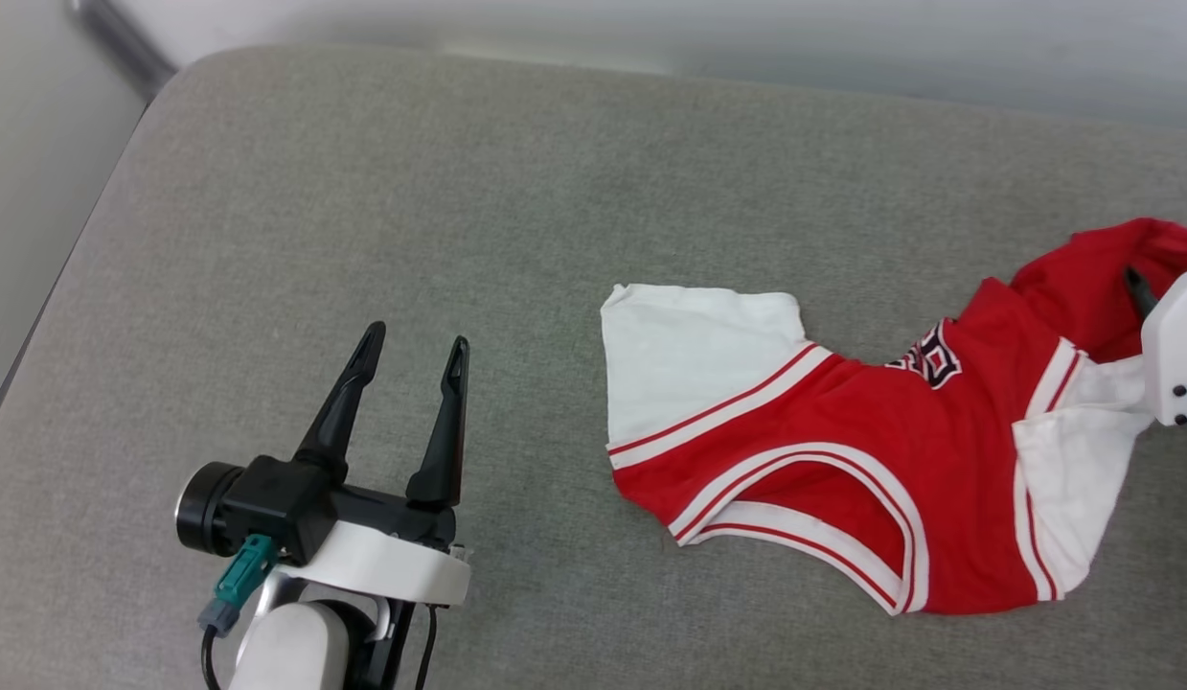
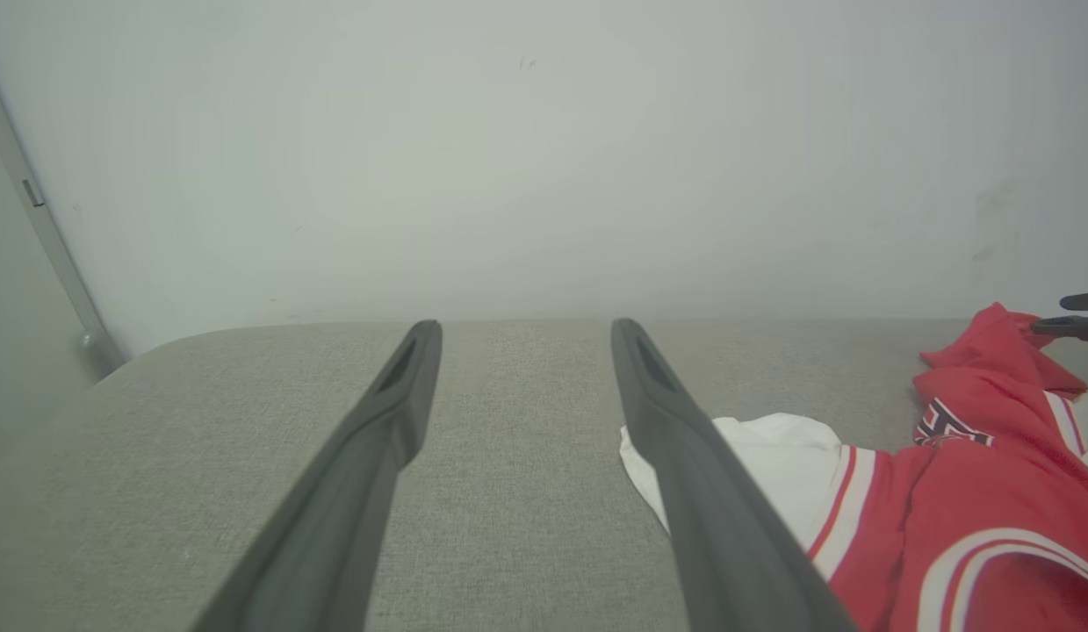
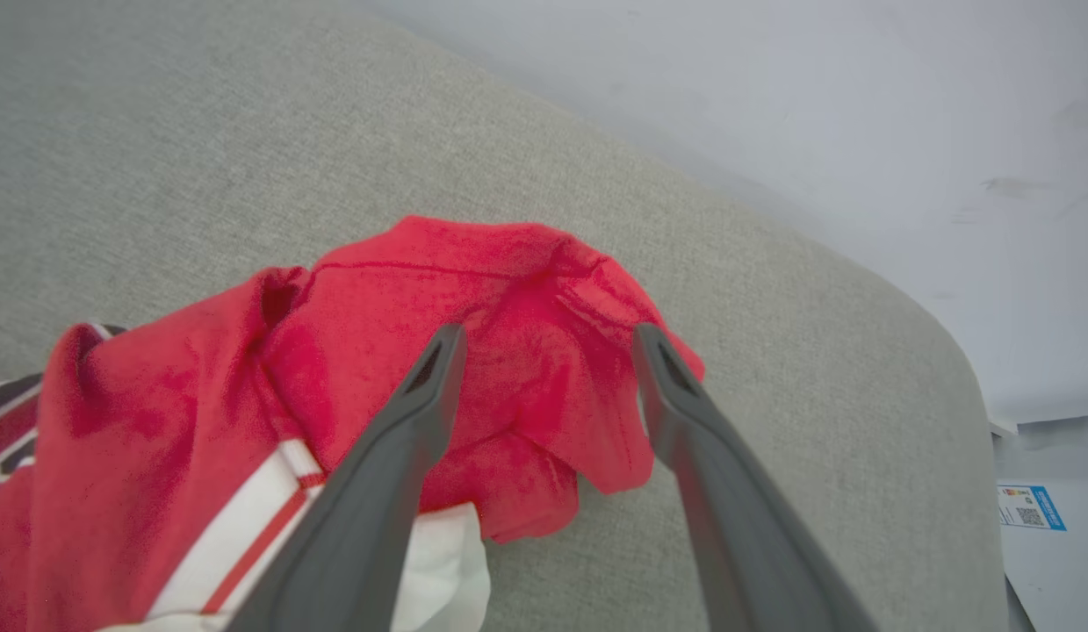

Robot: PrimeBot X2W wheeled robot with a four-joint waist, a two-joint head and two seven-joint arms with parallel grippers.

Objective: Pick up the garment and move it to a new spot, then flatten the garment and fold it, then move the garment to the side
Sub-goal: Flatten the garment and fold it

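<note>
**Asker:** Where is the shirt lying?

**Me:** The red jersey T-shirt with white short sleeves and striped trim point(image 1: 842, 460) lies crumpled on the right part of the grey woven cushion point(image 1: 363, 192). One white sleeve point(image 1: 689, 355) is spread flat toward the middle, and the red body is heaped up at the far right.

**Asker:** And your grippers?

**Me:** My right gripper point(image 3: 548, 338) has its two dark fingers apart, straddling that red heap and clamping nothing. My left gripper point(image 1: 416, 337) is spread wide too, hovering over bare cushion, well apart from the cloth.

**Asker:** What worries you?

**Me:** The heap is several layers thick. If I close on it blindly I may pinch more than one layer, and the shirt would come up twisted and refuse to lie flat. If I lift with one arm alone, the free sleeve could drag and fold under. The heap also sits toward the cushion's rounded end, so a careless pull that way might slide cloth off the edge.
</note>
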